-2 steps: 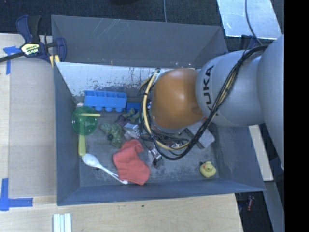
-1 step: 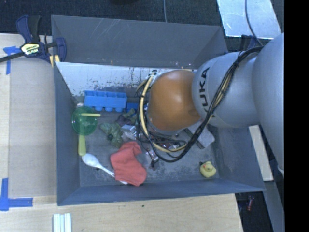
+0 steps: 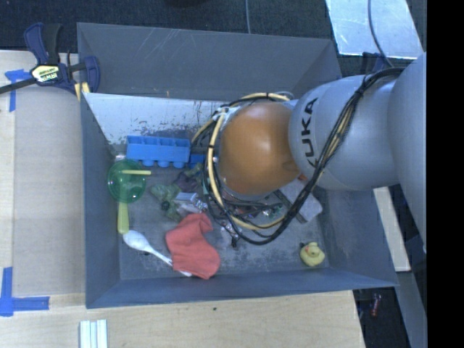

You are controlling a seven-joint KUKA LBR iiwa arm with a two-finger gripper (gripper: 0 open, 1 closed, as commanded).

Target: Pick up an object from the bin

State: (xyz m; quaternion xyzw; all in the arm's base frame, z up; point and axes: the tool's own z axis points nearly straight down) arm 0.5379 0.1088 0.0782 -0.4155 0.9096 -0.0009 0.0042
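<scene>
Plainly, nothing is lifted clear yet. The gripper (image 3: pixel 232 227) sits low in the middle of the bin (image 3: pixel 98 216), tucked beneath the arm's orange cover (image 3: pixel 254 149) and a tangle of black and yellow cables (image 3: pixel 250 220). Whether it is open or closed cannot be told, and no thing can be seen in its hold.

Closest to it, just beside the lower left of the cables, a crumpled red cloth (image 3: pixel 193 246) lies on the bin floor near the front wall. Its upper edge comes right up to the cables, though contact is unclear. I judge it the likeliest candidate, but the view does not settle that.

Just left of the cover is a small clutter of dark green and purplish bits (image 3: pixel 177 194), too jumbled to name. Further out, a white spoon (image 3: pixel 141 243) lies at the cloth's left. Beyond it are a yellow-green stick (image 3: pixel 123 216), a clear green round cup (image 3: pixel 127 182) and a blue moulded block (image 3: pixel 158 151) by the back wall. Well apart to the right, a small yellow duck (image 3: pixel 312 254) sits near the front corner, and a pale flat piece (image 3: pixel 310 207) peeks from under the arm.

By my reading the descent into the bin is done. A firm grasp is unconfirmed, and the lift out of the bin is left to do.
</scene>
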